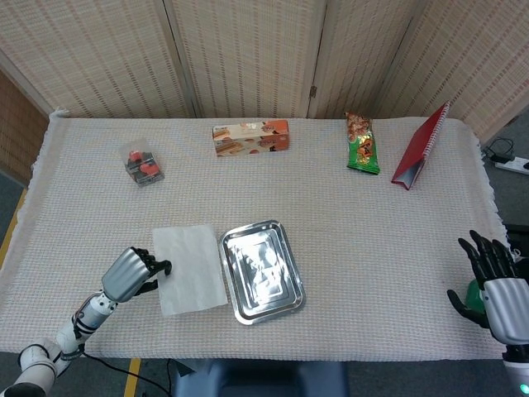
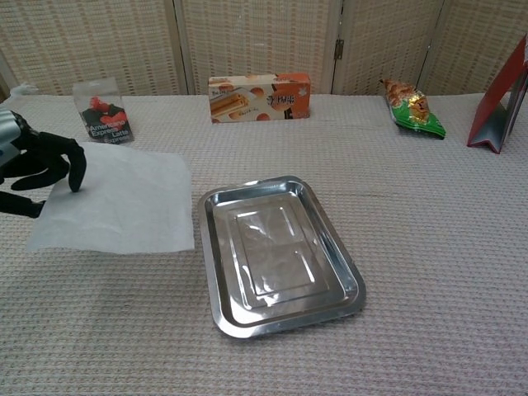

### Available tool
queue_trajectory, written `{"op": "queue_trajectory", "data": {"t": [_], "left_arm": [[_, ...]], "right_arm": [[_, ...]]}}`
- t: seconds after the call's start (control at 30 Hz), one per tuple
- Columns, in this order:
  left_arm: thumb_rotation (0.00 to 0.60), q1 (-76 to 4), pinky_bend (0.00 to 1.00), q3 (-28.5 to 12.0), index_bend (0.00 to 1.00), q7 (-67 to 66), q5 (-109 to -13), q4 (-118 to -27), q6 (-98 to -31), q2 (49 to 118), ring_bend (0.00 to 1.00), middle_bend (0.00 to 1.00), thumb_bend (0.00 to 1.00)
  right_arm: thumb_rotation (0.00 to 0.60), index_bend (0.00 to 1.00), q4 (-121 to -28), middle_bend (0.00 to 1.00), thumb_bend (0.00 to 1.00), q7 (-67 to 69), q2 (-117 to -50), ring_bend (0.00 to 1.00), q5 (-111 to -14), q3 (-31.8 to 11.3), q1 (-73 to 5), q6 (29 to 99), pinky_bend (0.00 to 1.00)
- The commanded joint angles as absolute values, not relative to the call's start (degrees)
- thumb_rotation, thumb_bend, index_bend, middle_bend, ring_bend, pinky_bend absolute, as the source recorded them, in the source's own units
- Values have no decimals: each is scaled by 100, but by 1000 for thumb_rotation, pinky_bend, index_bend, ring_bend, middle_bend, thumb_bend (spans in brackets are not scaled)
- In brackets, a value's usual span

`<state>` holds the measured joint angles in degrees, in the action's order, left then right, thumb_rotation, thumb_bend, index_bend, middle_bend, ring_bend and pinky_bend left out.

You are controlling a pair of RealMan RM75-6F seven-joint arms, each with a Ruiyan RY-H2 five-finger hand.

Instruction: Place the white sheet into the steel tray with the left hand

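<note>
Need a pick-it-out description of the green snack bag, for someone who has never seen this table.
Look along the table's far edge, toward the right. Between the orange biscuit box and the propped red notebook lies the green snack bag: the only green item there, flat, with orange-brown print.

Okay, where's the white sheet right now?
In the chest view the white sheet is at the left, held up off the cloth by the left hand, just left of the steel tray and not yet over it.

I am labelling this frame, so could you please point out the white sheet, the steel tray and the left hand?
white sheet point(image 2: 124, 202), chest view, its middle.
steel tray point(image 2: 276, 252), chest view, bare floor.
left hand point(image 2: 37, 169), chest view, dark fingers at the sheet's edge.
</note>
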<state>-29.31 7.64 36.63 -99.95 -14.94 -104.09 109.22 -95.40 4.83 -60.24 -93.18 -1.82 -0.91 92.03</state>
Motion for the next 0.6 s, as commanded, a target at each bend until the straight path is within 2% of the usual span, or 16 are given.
{"op": "queue_trajectory", "data": {"t": [0.03,0.23,0.6], "left_arm": [[600,-3038,1000,815,647,3467,-10067,-1589,-10277,11042,1000,1000,549],[600,-3328,1000,842,649,2920,-10155,-1692,-9893,11478,1000,1000,559],[600,-3703,1000,746,655,2038,-10120,-1799,-9262,12020,1000,1000,574]], "right_arm": [[600,0,-9566,0,355,658,-5932,0,-9339,-175,-72,9240,0],[600,0,-9587,0,356,1075,-5706,0,-9180,-177,-51,9162,0],[600,0,-9553,0,355,1763,-5384,0,-9206,-158,142,9442,0]]}}
